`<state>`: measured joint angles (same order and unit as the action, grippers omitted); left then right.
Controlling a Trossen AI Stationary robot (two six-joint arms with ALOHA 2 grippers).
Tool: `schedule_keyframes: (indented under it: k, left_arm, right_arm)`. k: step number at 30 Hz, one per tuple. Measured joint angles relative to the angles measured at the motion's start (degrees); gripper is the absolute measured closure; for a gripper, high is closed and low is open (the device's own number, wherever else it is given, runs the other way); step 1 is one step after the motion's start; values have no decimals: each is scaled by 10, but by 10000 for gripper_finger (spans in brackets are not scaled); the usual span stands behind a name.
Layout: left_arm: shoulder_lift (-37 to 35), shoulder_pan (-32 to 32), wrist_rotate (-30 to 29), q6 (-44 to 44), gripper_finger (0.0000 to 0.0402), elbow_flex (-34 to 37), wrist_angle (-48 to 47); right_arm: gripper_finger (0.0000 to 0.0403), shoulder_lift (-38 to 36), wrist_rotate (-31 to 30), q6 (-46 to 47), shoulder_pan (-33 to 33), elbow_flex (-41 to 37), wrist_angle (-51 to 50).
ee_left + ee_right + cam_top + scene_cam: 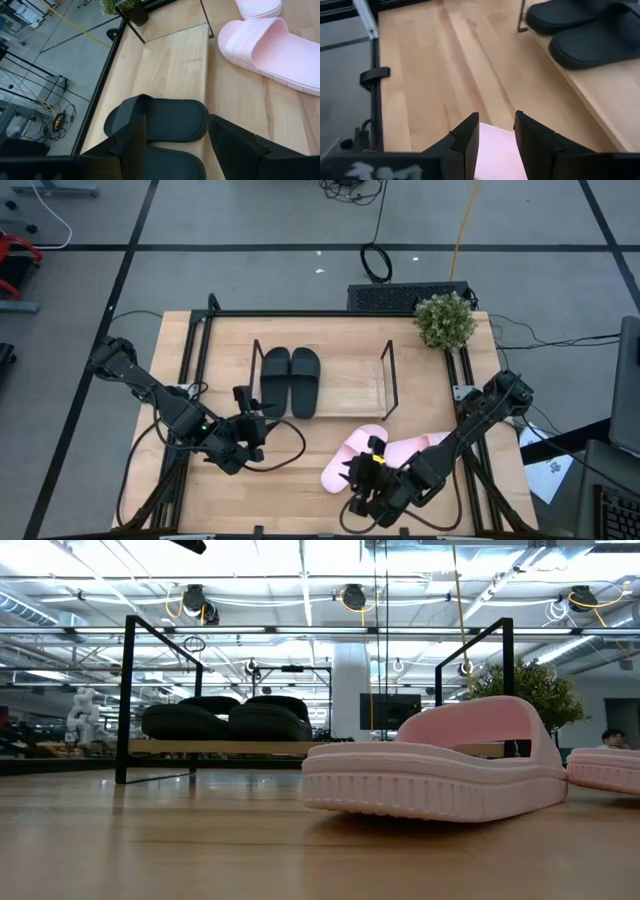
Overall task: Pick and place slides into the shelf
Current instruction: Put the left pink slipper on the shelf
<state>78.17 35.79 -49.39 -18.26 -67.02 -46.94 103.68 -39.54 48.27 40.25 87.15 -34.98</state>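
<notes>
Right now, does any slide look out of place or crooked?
The two black slides sit neatly side by side on the shelf. The two pink slides are still on the table in front of it, lying at an angle to each other, not parallel. Nothing looks damaged.

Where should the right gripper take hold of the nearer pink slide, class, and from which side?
Grip the pink slide by its wide strap, from above. In the low view the strap arches clear of the sole, leaving a gap for one finger beneath. The right gripper, open, is already over that slide.
</notes>
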Motion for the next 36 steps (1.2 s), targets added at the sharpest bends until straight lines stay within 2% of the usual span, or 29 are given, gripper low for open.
schedule_keyframes:
  k: [6,12,15,20,23,32,34,36]
  left_arm:
    - [0,0,0,0,186,0,0]
    - [0,0,0,0,186,0,0]
    - [0,0,1,0,186,0,0]
    - [0,0,3,0,186,0,0]
    - [0,0,4,0,186,0,0]
    - [0,0,19,-1,186,0,0]
    - [0,0,19,-1,186,0,0]
    - [0,0,19,0,186,0,0]
  right_arm:
    - [287,0,69,-45,0,0,53]
    - [287,0,84,-92,0,0,128]
    - [287,0,110,-182,0,0,207]
    - [287,0,208,-351,4,0,382]
    - [287,-11,245,-450,4,-1,445]
    - [287,-83,248,-760,9,-1,568]
    - [287,-102,257,-805,7,-1,580]
    - [287,-121,295,-819,2,-1,595]
